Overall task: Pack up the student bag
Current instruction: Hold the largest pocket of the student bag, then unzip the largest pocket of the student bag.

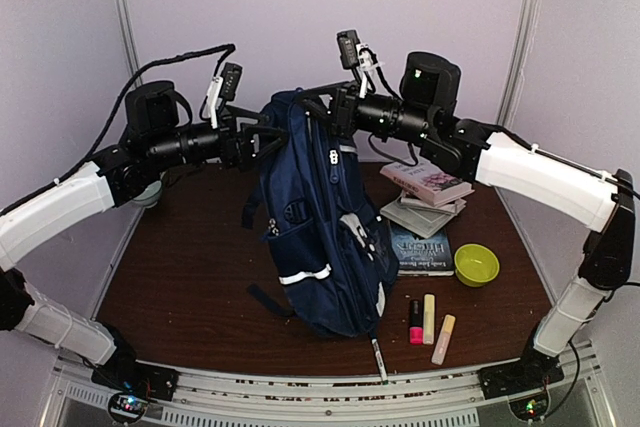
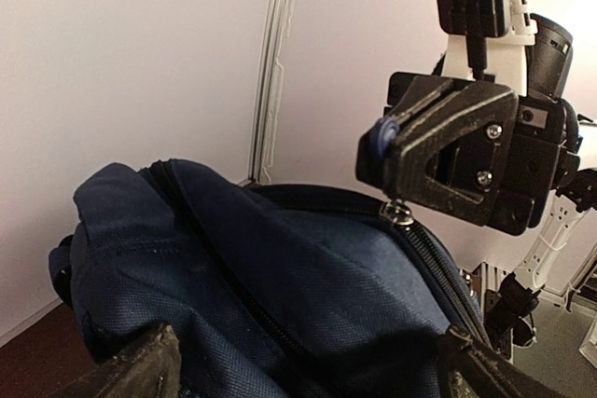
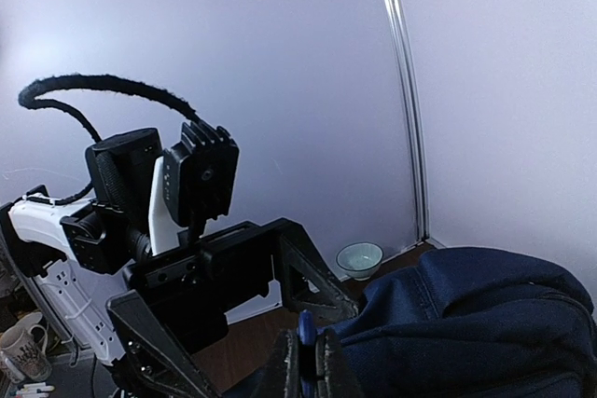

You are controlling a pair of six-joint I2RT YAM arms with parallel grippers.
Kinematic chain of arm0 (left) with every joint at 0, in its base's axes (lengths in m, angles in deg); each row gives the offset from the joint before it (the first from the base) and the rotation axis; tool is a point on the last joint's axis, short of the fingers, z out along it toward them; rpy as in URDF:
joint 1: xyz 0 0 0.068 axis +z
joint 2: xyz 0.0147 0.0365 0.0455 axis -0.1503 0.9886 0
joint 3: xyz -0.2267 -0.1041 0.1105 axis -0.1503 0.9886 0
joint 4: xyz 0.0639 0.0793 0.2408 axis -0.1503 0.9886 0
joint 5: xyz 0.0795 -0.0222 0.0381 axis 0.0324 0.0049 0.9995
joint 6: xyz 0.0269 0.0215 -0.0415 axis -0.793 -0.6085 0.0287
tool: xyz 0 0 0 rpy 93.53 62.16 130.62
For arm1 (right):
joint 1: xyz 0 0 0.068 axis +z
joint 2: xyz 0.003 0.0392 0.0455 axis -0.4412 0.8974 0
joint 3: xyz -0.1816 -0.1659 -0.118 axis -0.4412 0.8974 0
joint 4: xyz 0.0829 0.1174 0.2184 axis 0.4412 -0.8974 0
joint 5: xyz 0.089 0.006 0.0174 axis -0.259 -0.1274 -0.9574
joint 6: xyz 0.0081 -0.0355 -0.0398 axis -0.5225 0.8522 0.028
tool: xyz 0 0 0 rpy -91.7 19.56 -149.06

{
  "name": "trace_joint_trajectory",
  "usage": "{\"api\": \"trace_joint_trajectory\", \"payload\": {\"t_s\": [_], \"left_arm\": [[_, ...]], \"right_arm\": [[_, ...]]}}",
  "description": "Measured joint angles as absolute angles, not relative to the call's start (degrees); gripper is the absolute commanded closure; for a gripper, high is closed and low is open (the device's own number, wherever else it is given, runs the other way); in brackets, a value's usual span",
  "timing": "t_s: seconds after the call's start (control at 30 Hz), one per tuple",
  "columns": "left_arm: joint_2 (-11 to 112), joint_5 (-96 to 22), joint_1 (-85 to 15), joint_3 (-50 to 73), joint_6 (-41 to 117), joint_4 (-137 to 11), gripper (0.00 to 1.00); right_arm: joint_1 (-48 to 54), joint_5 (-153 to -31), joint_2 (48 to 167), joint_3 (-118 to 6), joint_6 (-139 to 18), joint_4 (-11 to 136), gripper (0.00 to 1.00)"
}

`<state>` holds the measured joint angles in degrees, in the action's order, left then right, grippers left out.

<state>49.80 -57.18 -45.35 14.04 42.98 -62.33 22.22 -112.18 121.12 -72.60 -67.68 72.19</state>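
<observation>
Pinching a small blue zip pull (image 3: 305,328) right under the wrist lens with the right gripper (image 3: 306,368), fingers pressing nearly together on it. Holding that pull at the very top of the student bag (image 1: 320,227), navy with white trim, standing upright in the middle of the counter (image 1: 180,287) between the two arms. Spreading the left gripper (image 1: 260,137) wide on the other side of the bag's top, fingers (image 2: 140,370) flanking the fabric and clamping nothing. Judging the task as barely starting: zip tracks (image 2: 233,277) along the top looking shut, no opening showing yet, nothing visibly going inside. Leaving everything to be packed out on the robot's right of the bag: a stack of books (image 1: 425,192) toward the back, another book (image 1: 420,247) lying flat just beside the bag, a green bowl (image 1: 477,264) next to it, three highlighters (image 1: 429,322) side by side nearer the front, and a pen (image 1: 378,355) lying close to the bag's lower end. Keeping a pale bowl (image 1: 150,192) well apart at the far left, behind the left arm. Showing dark brown wood on the counter, a metal rail running along the near edge, and plain pale lilac walls closing in on three sides, with slim metal uprights at the corners.
</observation>
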Motion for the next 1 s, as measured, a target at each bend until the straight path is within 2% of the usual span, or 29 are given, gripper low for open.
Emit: {"api": "trace_joint_trajectory", "payload": {"t_s": [0.4, 0.47, 0.5, 0.53, 0.6, 0.63, 1.0], "left_arm": [[51.03, -55.39, -46.93, 12.38, 39.82, -60.14, 0.05], [52.69, -53.34, -47.14, 10.50, 38.72, -58.59, 0.19], [53.52, -51.96, -47.23, 9.74, 38.05, -57.70, 0.33], [54.09, -50.93, -47.23, 9.34, 37.43, -57.26, 0.47], [54.68, -49.99, -47.21, 9.13, 36.73, -56.60, 0.92], [54.70, -50.15, -47.23, 9.13, 36.32, -56.36, 1.00], [46.05, -52.33, -48.26, 17.80, 25.98, -59.07, 1.00]], "right_arm": [[23.49, -106.08, 124.27, -74.37, -68.25, 73.13, 1.00], [23.58, -105.34, 124.72, -74.83, -68.10, 73.07, 1.00], [23.58, -105.12, 124.79, -74.85, -68.07, 73.07, 1.00], [23.58, -105.03, 124.83, -74.85, -68.03, 72.96, 1.00], [23.62, -104.99, 124.83, -74.85, -67.79, 72.54, 1.00], [23.64, -104.97, 124.83, -74.85, -67.64, 72.41, 1.00], [18.46, -105.19, 124.27, -72.73, -73.45, 73.72, 1.00]]}}
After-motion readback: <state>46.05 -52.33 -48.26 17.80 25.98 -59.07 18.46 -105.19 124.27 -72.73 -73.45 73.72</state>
